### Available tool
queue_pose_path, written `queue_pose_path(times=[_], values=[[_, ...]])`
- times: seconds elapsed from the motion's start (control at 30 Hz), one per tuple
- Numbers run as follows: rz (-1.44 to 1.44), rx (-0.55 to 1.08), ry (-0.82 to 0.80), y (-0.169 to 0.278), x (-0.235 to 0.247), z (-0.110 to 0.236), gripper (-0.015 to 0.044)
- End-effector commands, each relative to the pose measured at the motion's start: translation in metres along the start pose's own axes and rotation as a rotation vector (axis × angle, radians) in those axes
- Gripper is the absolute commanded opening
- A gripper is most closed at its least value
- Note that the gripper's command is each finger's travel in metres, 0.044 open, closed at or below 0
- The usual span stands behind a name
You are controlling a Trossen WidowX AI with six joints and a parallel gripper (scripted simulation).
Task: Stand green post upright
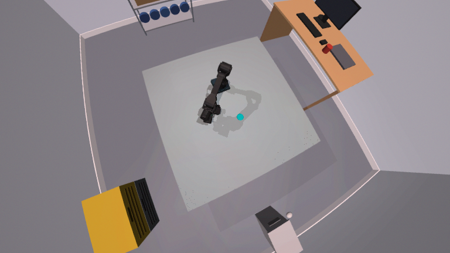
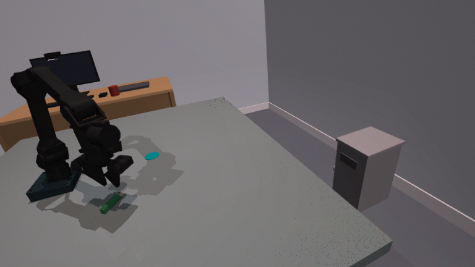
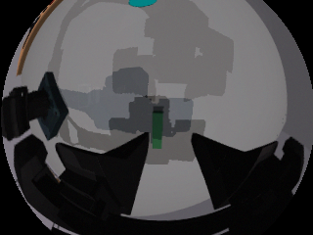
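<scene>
— Grey walls are surrounding the pale grey square table (image 2: 245,180); what is sitting on it?

— One black six-joint arm (image 2: 59,99) is standing on its dark base near the back edge and is bending down over the table. Its black parallel-jaw gripper (image 2: 110,180) is pointing downward, just above the small green rectangular post (image 2: 110,203).

— Is the gripper holding the post?

— No. The two fingers are standing about half apart and nothing is between them. In the wrist view the post (image 3: 156,131) is appearing between the two dark fingertips, but lower, on the table.

— How is the post lying?

— It is lying flat on its long side, in the shadow of the arm. In the top view the arm is covering it, so I cannot see it there.

— And the flat cyan circle (image 2: 151,156)?

— It is lying on the table to the side of the gripper, apart from the post and not touching it. In the top view the circle (image 1: 239,116) is showing beside the gripper (image 1: 205,116), at the edge of the shadow
</scene>
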State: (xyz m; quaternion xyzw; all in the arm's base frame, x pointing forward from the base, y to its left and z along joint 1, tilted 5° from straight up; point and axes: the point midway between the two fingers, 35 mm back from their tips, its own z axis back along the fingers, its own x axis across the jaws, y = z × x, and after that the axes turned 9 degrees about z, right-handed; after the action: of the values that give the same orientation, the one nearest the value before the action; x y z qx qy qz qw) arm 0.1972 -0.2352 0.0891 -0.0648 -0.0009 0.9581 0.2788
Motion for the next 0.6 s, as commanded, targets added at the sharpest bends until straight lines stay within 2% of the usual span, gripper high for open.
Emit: queue_pose_path(times=[0.0, 0.23, 0.5, 0.57], values=[[-0.003, -0.007, -0.029, -0.0033, 0.0113, -0.0475, 0.0233], [-0.004, -0.007, -0.030, -0.0041, 0.0134, -0.0563, 0.0233], [-0.004, -0.007, -0.030, -0.0041, 0.0134, -0.0563, 0.0023], [-0.004, -0.007, -0.030, -0.0041, 0.0134, -0.0563, 0.0023]])
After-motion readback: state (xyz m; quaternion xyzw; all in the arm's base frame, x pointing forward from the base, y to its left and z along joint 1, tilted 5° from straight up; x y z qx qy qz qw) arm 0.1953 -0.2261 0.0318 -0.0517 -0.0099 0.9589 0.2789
